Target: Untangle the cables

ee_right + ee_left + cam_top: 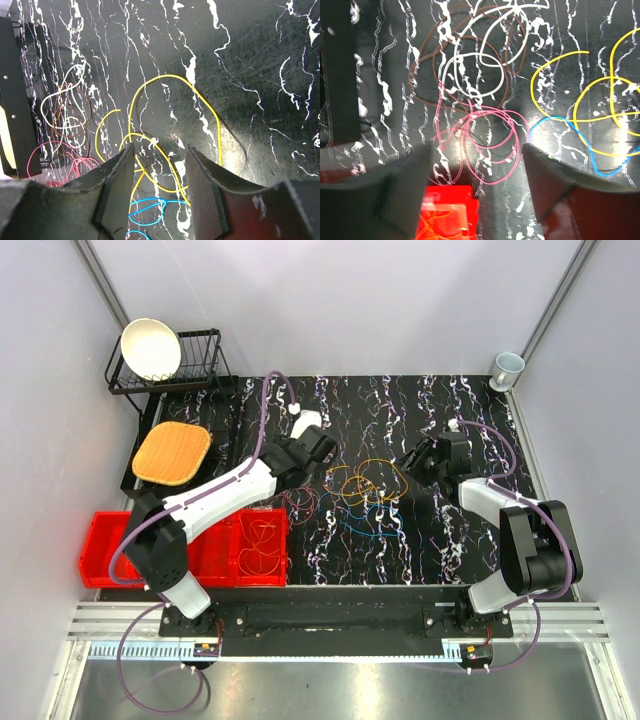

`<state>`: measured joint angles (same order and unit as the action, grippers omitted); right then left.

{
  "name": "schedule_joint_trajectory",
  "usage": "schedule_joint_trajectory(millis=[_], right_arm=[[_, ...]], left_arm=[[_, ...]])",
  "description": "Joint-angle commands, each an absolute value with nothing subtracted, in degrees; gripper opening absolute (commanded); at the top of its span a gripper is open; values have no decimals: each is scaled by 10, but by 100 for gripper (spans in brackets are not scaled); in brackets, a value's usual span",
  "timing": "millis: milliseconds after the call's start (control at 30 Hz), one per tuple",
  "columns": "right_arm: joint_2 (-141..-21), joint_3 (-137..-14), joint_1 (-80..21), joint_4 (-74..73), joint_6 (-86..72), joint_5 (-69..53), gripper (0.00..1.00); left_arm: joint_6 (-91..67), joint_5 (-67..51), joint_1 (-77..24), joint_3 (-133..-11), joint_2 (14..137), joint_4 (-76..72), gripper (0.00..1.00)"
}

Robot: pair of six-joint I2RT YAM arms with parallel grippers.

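**Cables spread on dark surface, both end effectors open**

Lower left of the top view: orange cable [258,546] coiled in the red bin [286,562]. At centre, cables [360,495] overlap on the surface [440,540].

Left end effector [477,150] is open above the pink cable [492,131]. Both wrist views resolve the white cable [470,65] and brown cable [427,60].

Right end effector [160,155] has its jaws parted over the yellow cable [170,76].

A robotics lab cell: plain pale walls [350,300], left arm [215,495] and right arm [500,505] bolted beside a near aluminium rail [110,618].
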<state>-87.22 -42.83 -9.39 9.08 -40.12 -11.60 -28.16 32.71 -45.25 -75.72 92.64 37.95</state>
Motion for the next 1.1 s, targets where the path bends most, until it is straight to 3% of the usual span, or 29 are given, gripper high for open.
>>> schedule_joint_trajectory(millis=[0, 67, 200, 300, 1067], right_arm=[[-879, -452, -95, 96, -399, -125, 50], [-882, -454, -95, 96, -398, -127, 50], [-888, -454, -96, 96, -399, -131, 50], [-890, -455, -96, 96, -399, -130, 50], [-915, -466, -95, 95, -400, -144, 50]], left_arm=[[-308, 295, -453, -751, 936, 375, 83], [-300, 290, -456, -750, 961, 374, 89], [-283, 280, -464, -763, 1007, 361, 89], [-283, 265, -463, -766, 1032, 341, 83], [-313, 225, -423, -736, 1101, 241, 66]])
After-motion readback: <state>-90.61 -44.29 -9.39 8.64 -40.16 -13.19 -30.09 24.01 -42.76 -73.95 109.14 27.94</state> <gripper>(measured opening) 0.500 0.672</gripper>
